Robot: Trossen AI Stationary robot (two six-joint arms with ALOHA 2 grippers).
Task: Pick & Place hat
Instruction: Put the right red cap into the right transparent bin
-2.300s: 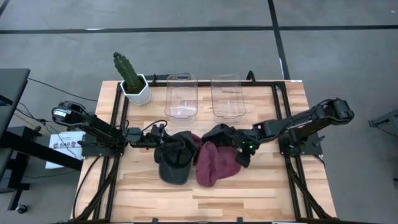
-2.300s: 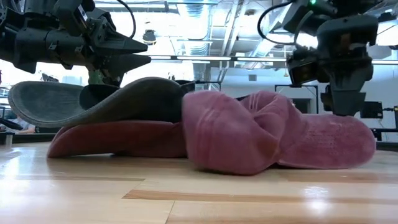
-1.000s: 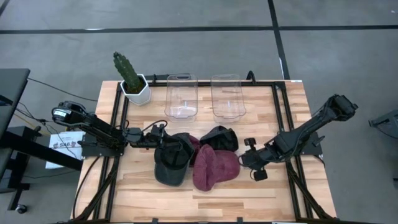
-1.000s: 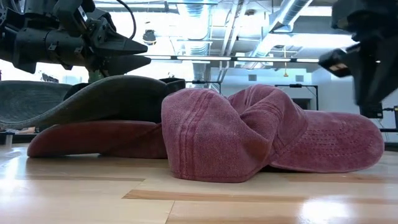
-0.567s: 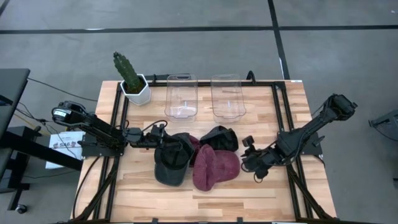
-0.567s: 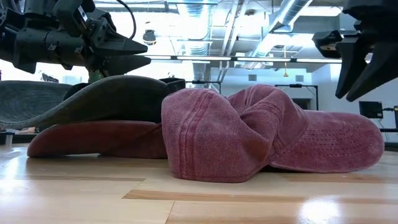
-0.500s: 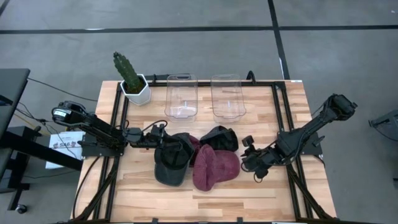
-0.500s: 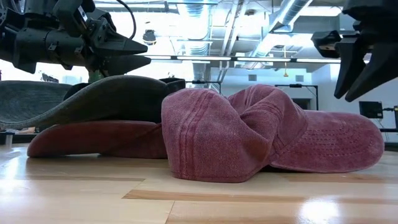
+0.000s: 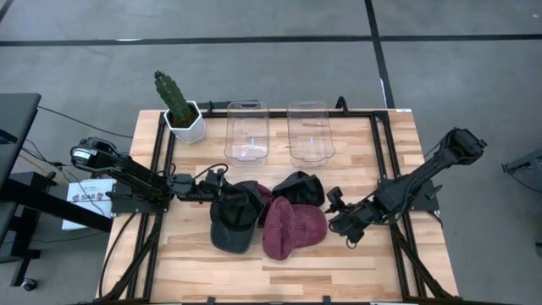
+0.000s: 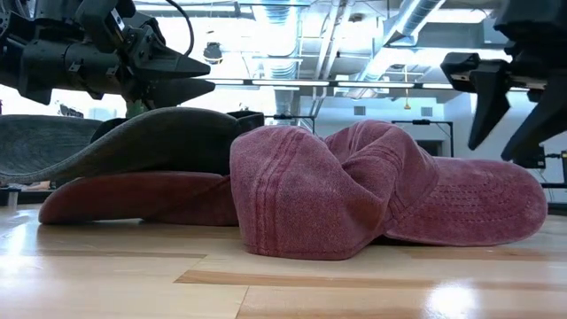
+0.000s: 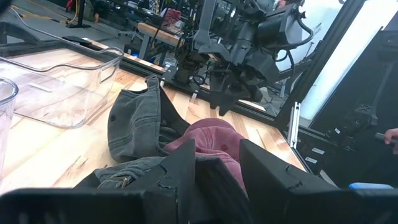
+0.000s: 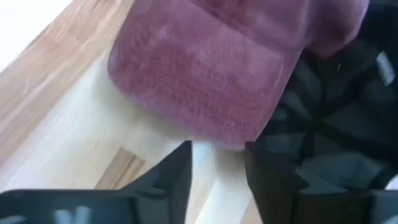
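Note:
Several caps lie bunched mid-table. A maroon cap lies nearest, crown crumpled, brim flat on the wood. A dark grey cap overlaps a second maroon cap. A black cap lies behind them. My left gripper hovers open just above the grey cap. My right gripper hangs open at the near maroon cap's right edge, above its brim, touching nothing.
Two clear plastic bins stand side by side at the far edge. A potted cactus sits at the far left corner. Bare wood shows along the near edge. Black frame rails run along the table's sides.
My right gripper has risen slightly at the near maroon cap's right side, turning as it went. The caps have shifted a little; my left arm has kept still.

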